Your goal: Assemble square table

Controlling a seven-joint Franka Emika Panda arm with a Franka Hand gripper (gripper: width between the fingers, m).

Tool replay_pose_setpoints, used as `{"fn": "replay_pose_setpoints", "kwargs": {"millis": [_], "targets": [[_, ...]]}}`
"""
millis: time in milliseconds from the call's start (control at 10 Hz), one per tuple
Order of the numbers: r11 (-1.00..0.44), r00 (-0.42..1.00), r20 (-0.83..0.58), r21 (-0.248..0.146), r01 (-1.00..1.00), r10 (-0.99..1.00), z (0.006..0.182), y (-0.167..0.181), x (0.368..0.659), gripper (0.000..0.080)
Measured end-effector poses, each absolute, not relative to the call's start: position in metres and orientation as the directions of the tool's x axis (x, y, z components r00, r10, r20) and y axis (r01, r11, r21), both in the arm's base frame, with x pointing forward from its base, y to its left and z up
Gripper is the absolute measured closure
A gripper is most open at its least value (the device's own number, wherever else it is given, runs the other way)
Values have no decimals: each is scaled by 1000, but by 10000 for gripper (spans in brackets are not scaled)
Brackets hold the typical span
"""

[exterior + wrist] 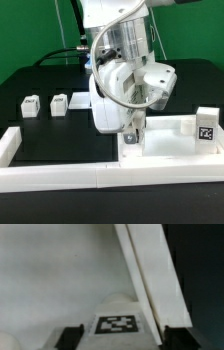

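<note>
Gripper (pixel 133 130) points down over the corner of the tabletop (pixel 168 150) on the exterior view's left. The tabletop itself lies low on the exterior view's right, against the border wall (pixel 60 176).

In the wrist view we see a tagged leg (pixel 120 323) upright between the fingers (pixel 70 336), close beside the raised rim (pixel 150 274). The jaws stand about half parted and straddle the leg. No clear gap shows on either side, so we read them as closed on it and holding it.

We judge the step to be fitting this leg into its corner socket. We cannot see whether it is fully seated.

Two loose legs (pixel 30 105) (pixel 58 103) wait close side by side, on the exterior view's left.

The next move calls for one of two things: keep hold of the leg to turn it further, or let go and lift straight up without knocking it. Then it is on to a loose leg.
</note>
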State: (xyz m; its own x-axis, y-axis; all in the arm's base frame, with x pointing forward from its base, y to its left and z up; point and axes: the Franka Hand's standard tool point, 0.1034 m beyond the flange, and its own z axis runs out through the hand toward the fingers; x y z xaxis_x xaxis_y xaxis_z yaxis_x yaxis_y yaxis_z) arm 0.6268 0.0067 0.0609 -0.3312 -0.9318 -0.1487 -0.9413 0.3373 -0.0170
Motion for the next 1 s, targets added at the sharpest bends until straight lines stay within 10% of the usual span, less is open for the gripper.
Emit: {"fn": "replay_pose_setpoints", "kwargs": {"millis": [200, 600, 1000], "targets": [[337, -331, -149, -17, -941, -932, 61, 7, 627, 188], [236, -226, -174, -37, -971, -959, 91, 24, 621, 151], [236, -227, -169, -30, -971, -959, 85, 23, 620, 150]]}}
